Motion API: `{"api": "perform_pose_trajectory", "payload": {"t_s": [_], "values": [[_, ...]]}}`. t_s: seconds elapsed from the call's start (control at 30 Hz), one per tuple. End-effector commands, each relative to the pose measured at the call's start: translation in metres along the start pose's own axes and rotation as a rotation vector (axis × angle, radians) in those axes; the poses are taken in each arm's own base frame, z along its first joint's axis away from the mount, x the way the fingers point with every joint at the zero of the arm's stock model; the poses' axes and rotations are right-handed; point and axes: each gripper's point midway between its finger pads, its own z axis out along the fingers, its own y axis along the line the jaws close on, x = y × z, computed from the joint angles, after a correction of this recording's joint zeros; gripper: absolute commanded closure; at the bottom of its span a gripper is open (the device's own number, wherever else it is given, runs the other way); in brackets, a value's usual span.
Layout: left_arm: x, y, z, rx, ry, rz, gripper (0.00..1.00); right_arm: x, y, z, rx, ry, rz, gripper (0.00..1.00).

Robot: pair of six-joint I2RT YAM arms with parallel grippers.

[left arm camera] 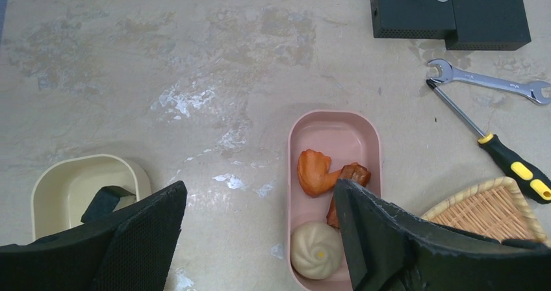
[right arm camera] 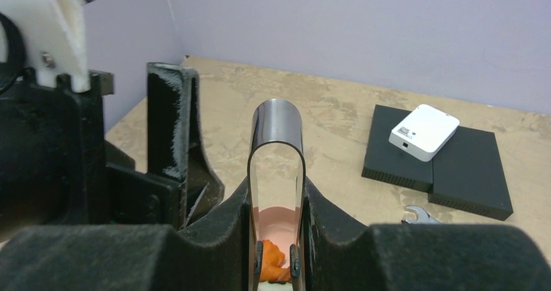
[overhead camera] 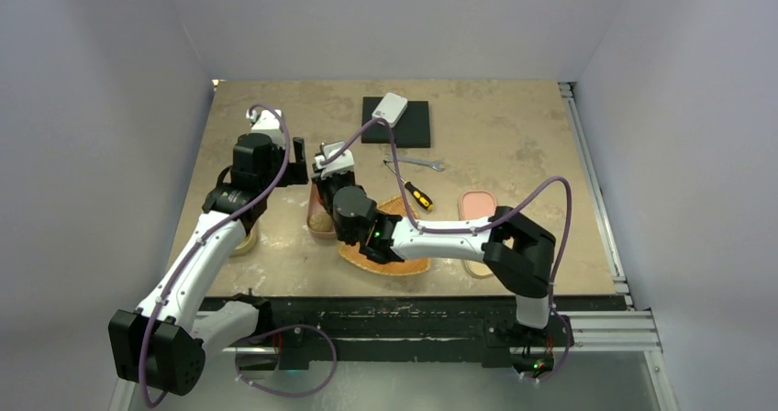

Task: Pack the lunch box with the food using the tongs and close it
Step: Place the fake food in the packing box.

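Tongs sit clamped in the right gripper above the pink lunch box, well clear of the orange food inside. Left gripper hangs spread wide to the left of that box.

Left end effector gapes; right end effector clamps.

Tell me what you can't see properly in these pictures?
Left wrist view: the red food piece is partly behind a finger of the left pincer.
Left wrist view: the black piece in the cream box is half behind the other finger.
Top view: the right arm covers much of the pink lunch box.
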Motion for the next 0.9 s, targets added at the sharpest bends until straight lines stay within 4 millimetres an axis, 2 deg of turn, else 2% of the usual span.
{"api": "perform_pose_trajectory", "payload": {"t_s": [0.0, 0.27, 0.47, 0.87], "values": [[-0.015, 0.015, -0.005, -0.069, -0.06, -0.009, 0.17, -0.04, -0.001, 0.018, 0.008, -0.097, 0.082, 1.0], [-0.019, 0.025, -0.009, -0.109, -0.077, -0.016, 0.17, -0.031, -0.003, 0.041, 0.033, -0.115, 0.042, 1.0], [-0.018, 0.026, -0.008, -0.108, -0.076, -0.017, 0.17, -0.028, -0.005, 0.057, 0.041, -0.125, 0.031, 1.0], [-0.019, 0.023, -0.008, -0.094, -0.076, -0.019, 0.17, -0.01, 0.005, 0.076, 0.022, -0.109, 0.023, 1.0]]}}
